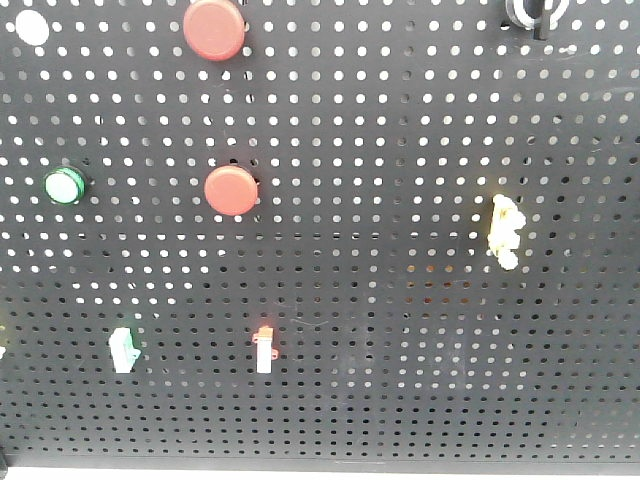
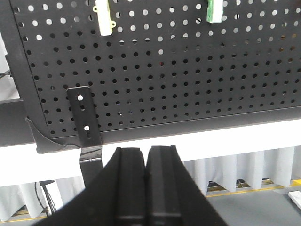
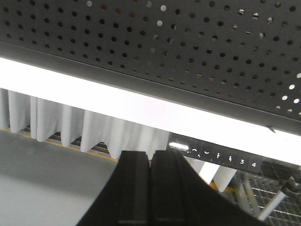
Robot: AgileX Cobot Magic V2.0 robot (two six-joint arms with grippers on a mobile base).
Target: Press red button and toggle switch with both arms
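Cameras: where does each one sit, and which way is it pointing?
Exterior front-facing: faces the black pegboard squarely; a red button shows, no robot parts.
Left wrist: behind the left gripper, shut, looking up at the board's lower edge.
Right wrist: behind the right gripper, shut, aimed at the board's underside and a white curtain.
Shared: all see the pegboard; front and left wrist probably share the green switch.

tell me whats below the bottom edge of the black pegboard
Below the pegboard runs a white strip, then white curtains and grey floor. The shut left hand covers the lower middle; what lies behind it cannot be seen.
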